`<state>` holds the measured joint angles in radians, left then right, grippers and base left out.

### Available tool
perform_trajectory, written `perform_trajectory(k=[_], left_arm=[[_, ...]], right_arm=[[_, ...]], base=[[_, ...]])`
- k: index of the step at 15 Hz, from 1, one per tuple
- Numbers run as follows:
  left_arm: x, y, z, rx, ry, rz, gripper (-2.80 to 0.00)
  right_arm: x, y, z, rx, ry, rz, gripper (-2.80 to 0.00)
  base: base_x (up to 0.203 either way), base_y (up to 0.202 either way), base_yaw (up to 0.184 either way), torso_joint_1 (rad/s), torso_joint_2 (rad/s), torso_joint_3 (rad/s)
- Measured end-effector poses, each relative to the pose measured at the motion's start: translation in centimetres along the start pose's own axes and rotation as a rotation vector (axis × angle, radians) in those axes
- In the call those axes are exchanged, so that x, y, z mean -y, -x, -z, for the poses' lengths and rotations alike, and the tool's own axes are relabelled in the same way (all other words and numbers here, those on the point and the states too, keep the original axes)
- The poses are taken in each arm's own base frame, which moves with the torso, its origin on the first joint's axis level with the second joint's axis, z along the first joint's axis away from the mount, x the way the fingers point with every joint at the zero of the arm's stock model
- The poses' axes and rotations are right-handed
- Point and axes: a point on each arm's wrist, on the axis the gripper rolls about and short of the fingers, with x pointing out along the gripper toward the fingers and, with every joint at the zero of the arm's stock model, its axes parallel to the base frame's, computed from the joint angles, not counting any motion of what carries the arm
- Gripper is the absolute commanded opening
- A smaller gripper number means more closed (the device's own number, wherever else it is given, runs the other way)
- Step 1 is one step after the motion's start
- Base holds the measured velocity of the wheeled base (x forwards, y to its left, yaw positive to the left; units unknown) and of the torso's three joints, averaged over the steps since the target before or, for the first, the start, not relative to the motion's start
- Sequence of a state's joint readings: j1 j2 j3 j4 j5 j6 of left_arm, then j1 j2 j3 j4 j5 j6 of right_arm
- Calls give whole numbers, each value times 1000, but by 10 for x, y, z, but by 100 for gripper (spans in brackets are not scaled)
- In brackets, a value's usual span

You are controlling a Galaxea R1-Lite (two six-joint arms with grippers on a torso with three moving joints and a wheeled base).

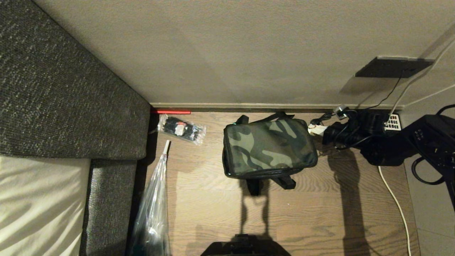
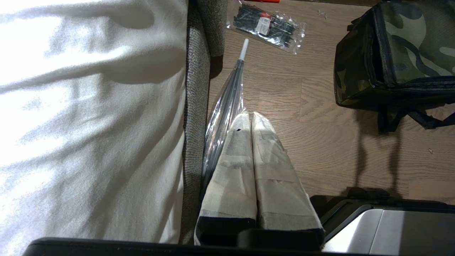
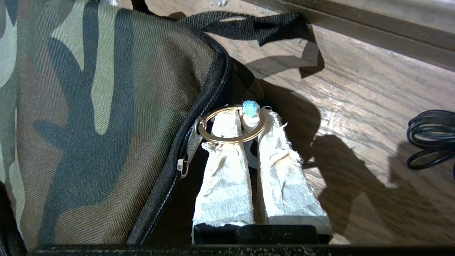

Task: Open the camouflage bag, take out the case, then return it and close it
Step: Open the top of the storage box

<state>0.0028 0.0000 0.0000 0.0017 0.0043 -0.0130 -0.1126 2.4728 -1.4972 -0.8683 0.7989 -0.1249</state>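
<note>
The camouflage bag (image 1: 268, 147) lies zipped shut on the wooden floor near the wall, with black straps sticking out at its front and back. My right gripper (image 1: 317, 129) is at the bag's right rear corner. In the right wrist view its taped fingers (image 3: 227, 170) are shut (image 3: 249, 117) on a small white tab with a blue tip (image 3: 251, 108). That tab hangs on a gold ring (image 3: 231, 139) fixed to the zip pull. The bag's fabric (image 3: 89, 106) fills the side beside the zip. The case is hidden. My left gripper (image 2: 250, 117) hangs shut and empty, well left of the bag (image 2: 401, 53).
A grey sofa (image 1: 53, 89) with a white cushion fills the left. A clear packet of black ties (image 1: 182, 129) and a plastic-wrapped umbrella (image 1: 154, 206) lie beside it. A black phone with white keypad (image 1: 392, 122), black cables (image 3: 432, 142) and a white cable (image 1: 394, 199) crowd the right.
</note>
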Motion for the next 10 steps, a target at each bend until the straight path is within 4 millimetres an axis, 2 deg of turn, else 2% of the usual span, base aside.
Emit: perform_trajectory(k=[10], left_arm=[[0, 0, 0, 0, 0, 0, -280]], right_arm=[[2, -3, -10, 37, -24, 2, -280]], base=[[0, 0, 0, 0, 0, 0]])
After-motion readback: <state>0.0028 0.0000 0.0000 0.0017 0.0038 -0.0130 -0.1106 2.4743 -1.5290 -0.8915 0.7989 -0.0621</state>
